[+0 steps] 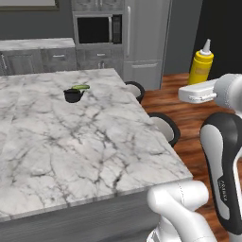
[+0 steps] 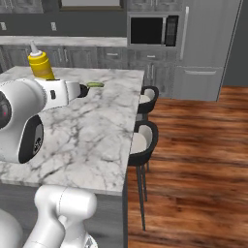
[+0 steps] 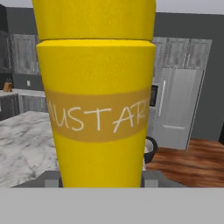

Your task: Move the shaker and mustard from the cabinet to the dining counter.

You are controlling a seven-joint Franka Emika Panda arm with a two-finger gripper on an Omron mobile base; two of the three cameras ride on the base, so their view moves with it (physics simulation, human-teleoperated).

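Note:
My gripper [image 3: 100, 180] is shut on the mustard [image 3: 96, 100], an upright yellow squeeze bottle with a pointed white nozzle. The mustard [image 1: 201, 65] hangs in the air above my white hand, higher than the dining counter [image 1: 71, 142]. From the right base the mustard [image 2: 39, 63] shows over the marble top of the dining counter [image 2: 97, 135]. In the hand view the dining counter [image 3: 24, 135] lies beyond the bottle at the lower left. The shaker and the cabinet are out of view.
A squat black bowl [image 1: 73, 95] with a green piece stands on the far part of the marble top. Two round stools [image 2: 144, 140] [image 2: 148, 97] line the counter's side over the wooden floor [image 2: 193, 160]. A fridge [image 2: 206, 48] and a microwave stand at the back wall.

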